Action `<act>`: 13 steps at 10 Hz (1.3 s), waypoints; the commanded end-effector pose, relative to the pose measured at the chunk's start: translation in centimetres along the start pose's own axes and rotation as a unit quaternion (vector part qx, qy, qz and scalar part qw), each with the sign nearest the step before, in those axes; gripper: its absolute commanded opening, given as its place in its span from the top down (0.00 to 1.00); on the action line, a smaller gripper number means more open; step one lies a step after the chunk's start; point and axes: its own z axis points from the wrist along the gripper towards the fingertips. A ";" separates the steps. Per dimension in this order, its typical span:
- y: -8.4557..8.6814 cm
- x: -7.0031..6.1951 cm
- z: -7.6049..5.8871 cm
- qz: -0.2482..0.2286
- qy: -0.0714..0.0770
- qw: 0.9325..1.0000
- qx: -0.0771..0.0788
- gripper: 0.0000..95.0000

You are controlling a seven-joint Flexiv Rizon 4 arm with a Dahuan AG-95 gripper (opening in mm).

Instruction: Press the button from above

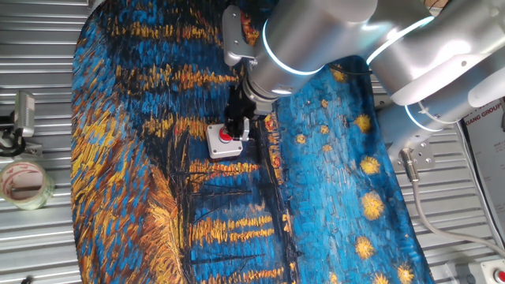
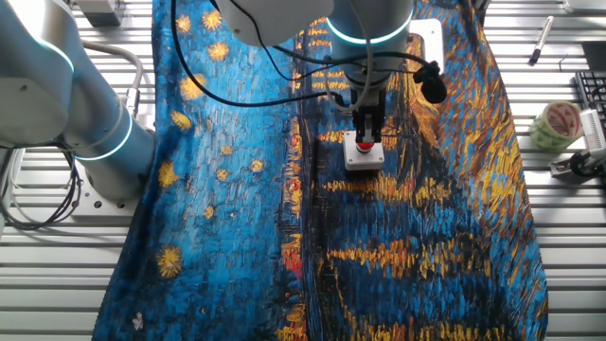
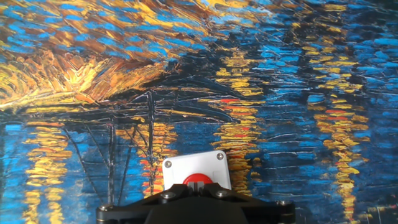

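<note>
where one fixed view looks down, the gripper stands directly over the button on its grey box, mid-cloth. seen from the other fixed view, fingertips meet the red dome. hand view: button at near edge; finger spread unclear.

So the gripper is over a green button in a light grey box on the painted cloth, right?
Not quite: the button is red, not green, as the hand view shows. The rest holds: the gripper is over it, and its light grey box sits on the painted cloth.
</note>
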 end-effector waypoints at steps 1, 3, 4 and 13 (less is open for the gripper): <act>0.0 0.1 -0.1 -0.002 0.001 1.000 -0.001 1.00; 0.0 0.1 0.0 -0.003 0.000 1.000 -0.001 1.00; 0.0 0.1 0.0 -0.003 0.000 1.000 -0.001 1.00; 0.1 0.6 2.2 -0.003 -0.039 0.999 -0.002 1.00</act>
